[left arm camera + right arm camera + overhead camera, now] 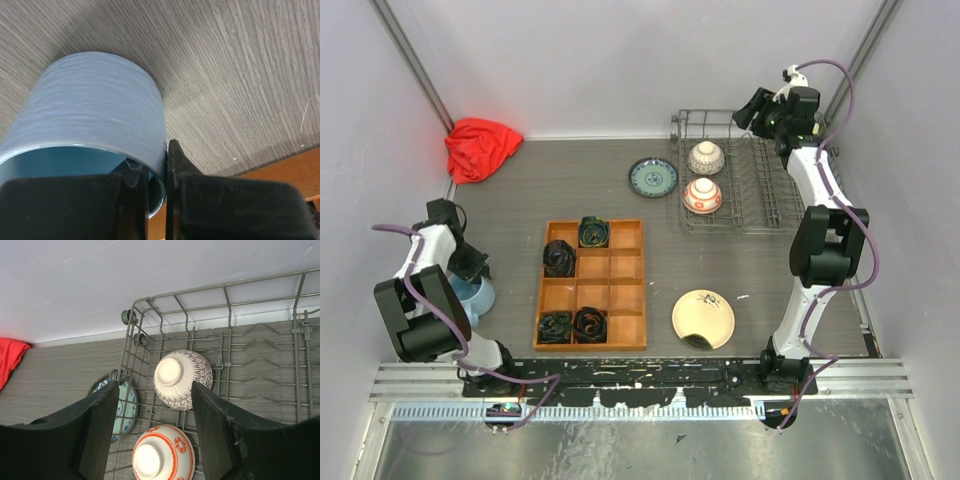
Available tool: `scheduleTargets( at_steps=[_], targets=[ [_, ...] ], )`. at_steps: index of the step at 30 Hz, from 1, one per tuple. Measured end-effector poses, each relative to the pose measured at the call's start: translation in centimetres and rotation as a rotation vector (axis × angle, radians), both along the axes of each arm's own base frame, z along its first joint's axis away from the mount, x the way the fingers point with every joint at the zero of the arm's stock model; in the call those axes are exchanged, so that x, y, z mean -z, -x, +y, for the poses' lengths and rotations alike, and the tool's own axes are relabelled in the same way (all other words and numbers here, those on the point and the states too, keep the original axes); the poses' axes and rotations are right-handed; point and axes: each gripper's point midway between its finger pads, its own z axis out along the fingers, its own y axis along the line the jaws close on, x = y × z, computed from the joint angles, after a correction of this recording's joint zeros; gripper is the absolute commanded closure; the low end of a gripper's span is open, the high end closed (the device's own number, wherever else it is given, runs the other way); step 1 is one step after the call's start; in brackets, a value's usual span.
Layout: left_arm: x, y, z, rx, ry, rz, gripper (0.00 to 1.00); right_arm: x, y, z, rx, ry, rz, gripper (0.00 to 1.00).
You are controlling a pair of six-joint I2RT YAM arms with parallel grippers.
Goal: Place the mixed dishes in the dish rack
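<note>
Pinching the cup wall, that's the left gripper. The left wrist view catches one finger outside the rim and the other dipped inside, jaws narrow with just the wall between them. From overhead you would never know it. The arm covers part of the cup there, but much of its pale blue body shows at the table's left side, near the tray. The cup's mouth faces the gripper, teal glaze inside, and its long axis runs away from the wrist camera toward the table.

Over at the far right, the right gripper hangs above the rack, jaws wide, gripping nothing. Its camera looks down on two bowls in the rack's left end, both upside down with foot rings up. The brown bowl sits toward the back, the red bowl nearer. Through the wires, the teal plate lies flat on the table just outside the rack's left wall.

Overhead adds what neither wrist sees. The cream plate lies flat on the table near the right arm's base, well apart from the rack. The cloth is bunched in the back left corner. Four tray compartments each hold a dark coil.
</note>
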Motion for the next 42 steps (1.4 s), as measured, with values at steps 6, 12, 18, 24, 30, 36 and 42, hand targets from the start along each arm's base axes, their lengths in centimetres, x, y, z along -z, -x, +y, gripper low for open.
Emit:
scheduleTargets(
  at_steps=[6, 12, 18, 24, 30, 36, 42],
  targets=[
    [-0.1, -0.9, -1.3, 0.039, 0.015, -0.023, 1.0, -1.1, 0.7, 0.4, -0.019, -0.01, -0.019, 0.35],
    [-3.5, -5.7, -5.5, 0.08, 0.137, -0.162, 1.0, -2.5, 1.5, 2.8, -0.114, -0.081, -0.053, 0.35],
    [-13.1, -13.6, -9.8, 0.122, 0.207, -0.467, 1.0, -2.7, 2.8, 8.8, -0.257, -0.119, -0.049, 0.33],
    [-19.3, -16.7, -12.8, 0.071, 0.357, -0.644, 1.0, -4.0, 5.2, 16.3, -0.433, -0.234, -0.048, 0.31],
    [-23.1, -19.5, -15.7, -0.054, 0.594, -0.772, 1.0, -5.4, 8.1, 21.0, -0.592, -0.424, -0.036, 0.27],
    [-25.5, -22.3, -19.2, -0.121, 0.832, -0.852, 1.0, -4.8, 11.1, 23.3, -0.682, -0.625, 0.048, 0.24],
    [-26.6, -24.2, -22.0, -0.162, 0.994, -0.869, 1.0, -5.5, 13.6, 25.9, -0.762, -0.728, 0.13, 0.21]
  ],
)
